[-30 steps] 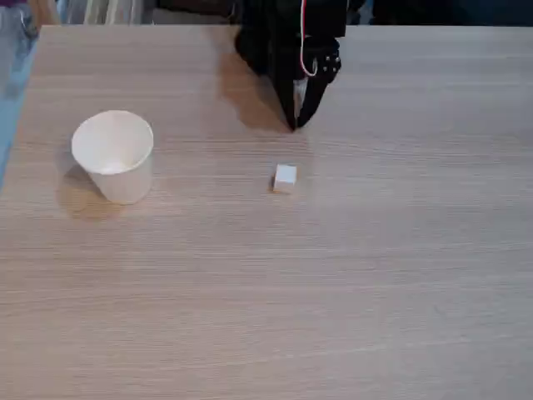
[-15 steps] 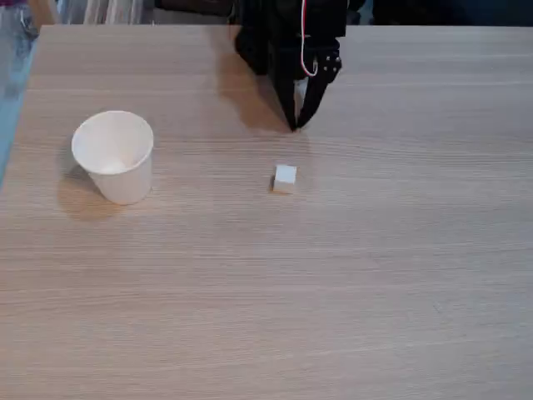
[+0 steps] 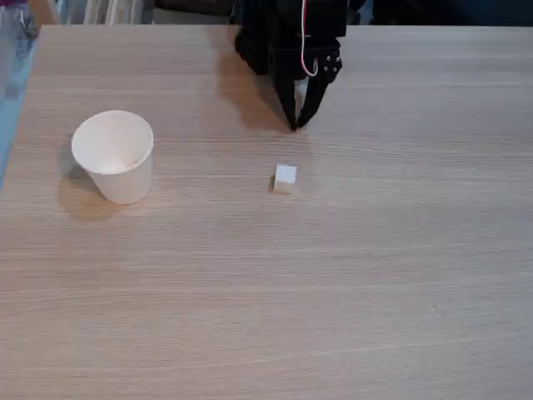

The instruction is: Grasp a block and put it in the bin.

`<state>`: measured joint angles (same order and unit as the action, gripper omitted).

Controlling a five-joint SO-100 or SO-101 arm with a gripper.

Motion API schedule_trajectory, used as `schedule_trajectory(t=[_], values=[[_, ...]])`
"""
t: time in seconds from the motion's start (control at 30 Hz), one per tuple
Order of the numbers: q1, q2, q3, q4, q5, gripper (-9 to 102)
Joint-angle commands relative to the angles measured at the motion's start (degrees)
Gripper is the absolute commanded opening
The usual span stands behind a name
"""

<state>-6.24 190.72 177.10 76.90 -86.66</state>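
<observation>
Although the arm's body sits a touch differently than a second ago, almost nothing has changed in the fixed view: the tool points down at the same spot near the far edge of the wooden surface, the block has not shifted, and the bin stands where it stood, so I judge that the approach has barely begun and the whole task is still ahead. The two black fingers converge to a narrow point at their tips, with a slim wedge of the surface showing between them higher up; I read the tool as closed, or as good as closed, and it grips nothing. Its tips appear close to the surface, but whether they touch it cannot be told from this angle. The block, a small white cube with paler beige sides, lies flat on the surface just in front of the tool, nearer the camera and apart from it, nothing holding it. The bin, a white paper cup, stands upright well to the left of the block in this view, its round rim open upward and its inside apparently empty. Before any grasp the fingers will probably need to spread wider than the cube and come down on either side of it
</observation>
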Motion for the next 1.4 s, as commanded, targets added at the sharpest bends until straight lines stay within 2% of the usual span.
schedule_trajectory(t=[0.0,0.63,0.97,1.2,1.37], values=[[-0.3,0.2,0.9,-0.4,0.5,0],[-0.9,0.2,0.6,-0.3,0.3,0],[-0.4,-0.3,-4.4,1.4,-0.2,0],[-0.7,-8.9,-12.1,3.1,1.6,0],[-0.4,-20.5,-21.2,1.1,3.2,0]])
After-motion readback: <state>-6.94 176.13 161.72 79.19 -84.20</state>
